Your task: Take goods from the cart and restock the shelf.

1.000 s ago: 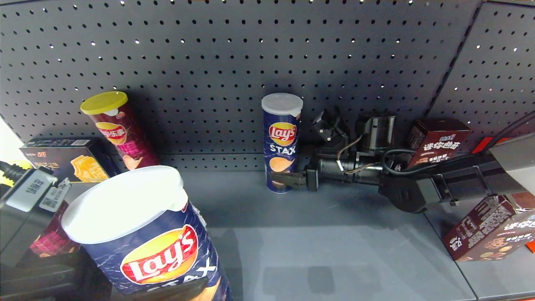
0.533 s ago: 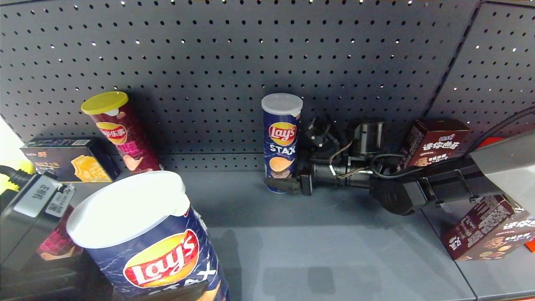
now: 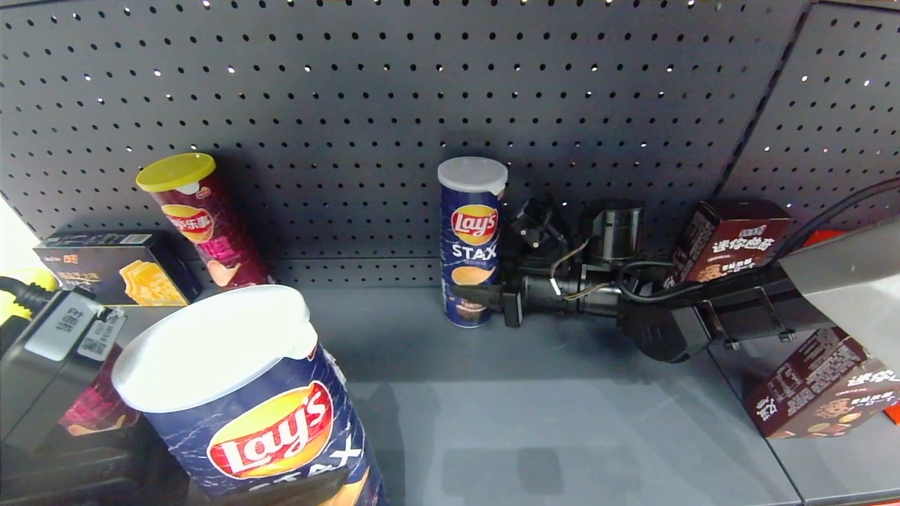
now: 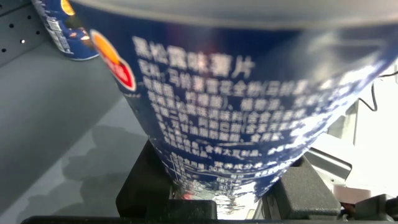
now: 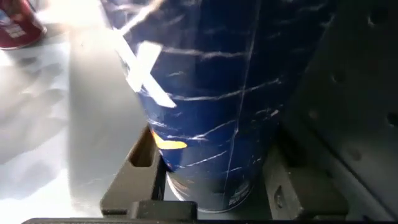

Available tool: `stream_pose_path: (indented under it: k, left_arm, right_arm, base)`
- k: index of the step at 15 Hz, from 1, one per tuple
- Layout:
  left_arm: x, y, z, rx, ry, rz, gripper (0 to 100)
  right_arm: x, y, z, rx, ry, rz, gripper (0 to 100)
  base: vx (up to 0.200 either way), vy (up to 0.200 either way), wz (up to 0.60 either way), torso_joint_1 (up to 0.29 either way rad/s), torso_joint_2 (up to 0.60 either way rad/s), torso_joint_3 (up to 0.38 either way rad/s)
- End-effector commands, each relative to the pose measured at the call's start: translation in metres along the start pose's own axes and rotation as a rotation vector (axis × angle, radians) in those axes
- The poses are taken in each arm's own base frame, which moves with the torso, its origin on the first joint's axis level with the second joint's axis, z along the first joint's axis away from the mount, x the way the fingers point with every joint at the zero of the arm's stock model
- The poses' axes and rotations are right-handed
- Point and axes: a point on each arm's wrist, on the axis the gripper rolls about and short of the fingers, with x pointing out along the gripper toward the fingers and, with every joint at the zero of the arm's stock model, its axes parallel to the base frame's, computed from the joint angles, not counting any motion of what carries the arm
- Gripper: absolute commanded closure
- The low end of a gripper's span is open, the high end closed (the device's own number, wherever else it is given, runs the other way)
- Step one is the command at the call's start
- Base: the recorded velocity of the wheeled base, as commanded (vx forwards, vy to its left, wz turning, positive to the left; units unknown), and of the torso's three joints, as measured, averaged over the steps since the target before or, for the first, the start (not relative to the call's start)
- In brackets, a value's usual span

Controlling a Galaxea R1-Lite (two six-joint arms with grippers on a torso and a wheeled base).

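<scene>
my right gripper (image 3: 485, 301) is clamped low on the far blue can (image 3: 470, 232), which stands upright on the shelf (image 3: 562, 422), close to the pegboard (image 3: 351, 105) at the back. in the right wrist view the can's lower body sits between my two fingers (image 5: 142, 163) with no gap that i can make out, so i judge the grip just closed. holding it that low lets my arm lie nearly level over the shelf, and the base can meet the shelf flat. bringing it forward leaves its place at the back free. my left gripper (image 4: 217, 190) is closed around the bottom of the near blue can (image 3: 239, 393), held upright close to the head camera at the left front, well apart from the far one. it looks parked there so the next can is ready once the right arm is out of the way. the red can (image 3: 204, 221) stands upright near the pegboard off to the left. a brown box (image 3: 735, 239) stands at the back just beyond my right wrist, so the stretch between them seems to be the place for blue cans. the next move calls for keeping the jaws closed and bringing the can forward, since a tall narrow can would tip if a finger dragged it.
</scene>
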Motion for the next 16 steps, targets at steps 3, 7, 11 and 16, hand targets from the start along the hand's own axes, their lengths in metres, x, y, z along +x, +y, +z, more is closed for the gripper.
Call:
stream_pose_path:
  k: [3,7,11,16]
  left_arm:
    - [0.0,0.0,0.0,0.0,0.0,0.002,100]
    - [0.0,0.0,0.0,0.0,0.0,0.002,100]
    - [0.0,0.0,0.001,0.003,-0.004,0.004,100]
    - [-0.001,0.0,0.001,0.003,-0.004,0.004,100]
  right_arm:
    - [-0.014,0.015,0.033,-0.04,-0.055,0.014,100]
    - [-0.033,0.041,0.042,-0.034,-0.044,0.032,100]
    - [-0.047,0.082,0.04,-0.014,-0.016,0.067,100]
    - [-0.057,0.128,0.035,-0.009,-0.032,0.056,100]
  base:
    - [0.0,0.0,0.0,0.0,0.0,0.0]
    - [0.0,0.0,0.0,0.0,0.0,0.0]
    - [0.0,0.0,0.0,0.0,0.0,0.0]
    - [0.0,0.0,0.0,0.0,0.0,0.0]
